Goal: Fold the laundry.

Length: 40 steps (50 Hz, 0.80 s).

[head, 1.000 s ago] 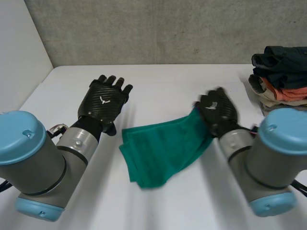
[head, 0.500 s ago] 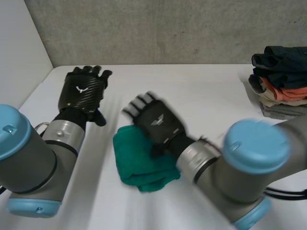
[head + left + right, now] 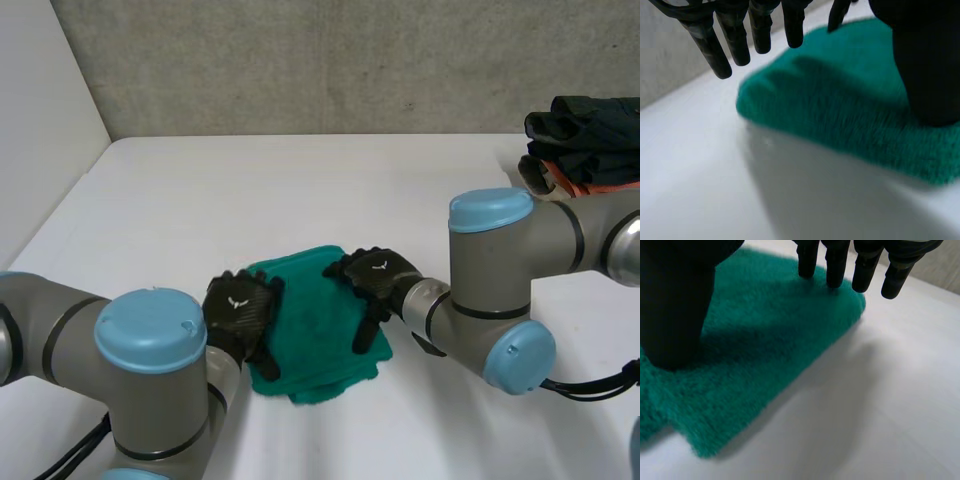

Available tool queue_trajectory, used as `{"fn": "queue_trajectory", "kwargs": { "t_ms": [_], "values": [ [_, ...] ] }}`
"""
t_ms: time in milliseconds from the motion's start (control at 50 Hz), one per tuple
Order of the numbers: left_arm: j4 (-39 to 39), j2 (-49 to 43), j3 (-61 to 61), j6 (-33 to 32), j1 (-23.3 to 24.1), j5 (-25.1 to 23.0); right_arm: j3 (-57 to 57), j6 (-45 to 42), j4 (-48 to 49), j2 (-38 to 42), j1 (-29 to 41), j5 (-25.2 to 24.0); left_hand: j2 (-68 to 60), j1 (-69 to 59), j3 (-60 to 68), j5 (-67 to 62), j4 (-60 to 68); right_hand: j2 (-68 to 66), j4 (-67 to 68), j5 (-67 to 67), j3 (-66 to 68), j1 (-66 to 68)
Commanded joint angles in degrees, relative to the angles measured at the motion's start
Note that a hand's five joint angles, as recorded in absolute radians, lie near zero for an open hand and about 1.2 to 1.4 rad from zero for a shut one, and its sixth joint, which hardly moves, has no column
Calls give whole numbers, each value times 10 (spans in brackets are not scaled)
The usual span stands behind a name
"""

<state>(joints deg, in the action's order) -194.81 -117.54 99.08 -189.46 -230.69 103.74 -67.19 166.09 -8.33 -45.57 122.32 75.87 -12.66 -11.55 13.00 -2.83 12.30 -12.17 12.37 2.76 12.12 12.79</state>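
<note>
A green towel [image 3: 315,325] lies folded into a small thick pad on the white table [image 3: 300,190], near the front. My left hand [image 3: 238,308] rests flat on the towel's left edge, fingers straight. In the left wrist view the thumb [image 3: 925,65] presses the green pile [image 3: 840,115] while the fingers [image 3: 735,37] hang straight just above the towel's edge. My right hand [image 3: 375,282] lies open on the towel's right side. In the right wrist view its thumb [image 3: 675,305] sits on the towel [image 3: 765,340] and its fingers [image 3: 837,262] reach the towel's corner.
A stack of folded clothes [image 3: 585,150], dark on top and orange and beige below, stands at the table's far right edge. A grey wall runs behind the table. Bare white tabletop stretches behind and to the left of the towel.
The right hand swept the towel's right part over to the left, folding it smaller, and let go. The left hand came down from the back left. Both now lie flat on the towel.
</note>
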Motion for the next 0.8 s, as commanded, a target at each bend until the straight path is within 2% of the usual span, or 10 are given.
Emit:
{"fn": "queue_trajectory", "kwargs": {
  "t_ms": [20,140,220,280,360,380,460,540,620,800],
  "values": [
    [24,-1,1,-3,-19,-5,0,-81,7,-14,0,57,-9,-20,6,-7,13,22,-24,-28,-21,-28],
    [24,49,-23,-3,-20,-13,-36,-96,48,-75,1,78,-2,-14,-1,-1,6,22,-24,-28,-21,-28],
    [23,86,-54,-5,-23,-35,-100,-105,90,-123,12,73,-2,-14,-1,-1,6,22,-24,-28,-21,-28],
    [28,110,-91,-5,-29,-83,-169,-130,145,-163,39,68,-1,-12,-3,1,4,22,-24,-28,-21,-28],
    [56,125,-143,-3,-45,-177,-258,-168,209,-190,56,60,-2,-14,-1,-1,6,22,-24,-28,-21,-28],
    [83,126,-164,-1,-52,-220,-272,-172,217,-191,57,58,-1,-12,-3,1,4,22,-24,-28,-21,-28],
    [172,121,-229,2,-59,-307,-321,-176,245,-187,69,60,-7,-19,4,-6,11,22,-24,-28,-21,-28],
    [224,116,-265,-1,-61,-364,-334,-170,280,-167,85,59,-1,-12,-3,1,4,22,-24,-28,-21,-28],
    [226,107,-277,-6,-57,-383,-335,-170,328,-125,89,58,-1,-12,-3,1,4,22,-24,-28,-21,-28],
    [209,104,-294,-3,-50,-386,-314,-175,442,-79,93,55,-1,-12,-3,1,4,22,-24,-28,-21,-28]
  ]
}}
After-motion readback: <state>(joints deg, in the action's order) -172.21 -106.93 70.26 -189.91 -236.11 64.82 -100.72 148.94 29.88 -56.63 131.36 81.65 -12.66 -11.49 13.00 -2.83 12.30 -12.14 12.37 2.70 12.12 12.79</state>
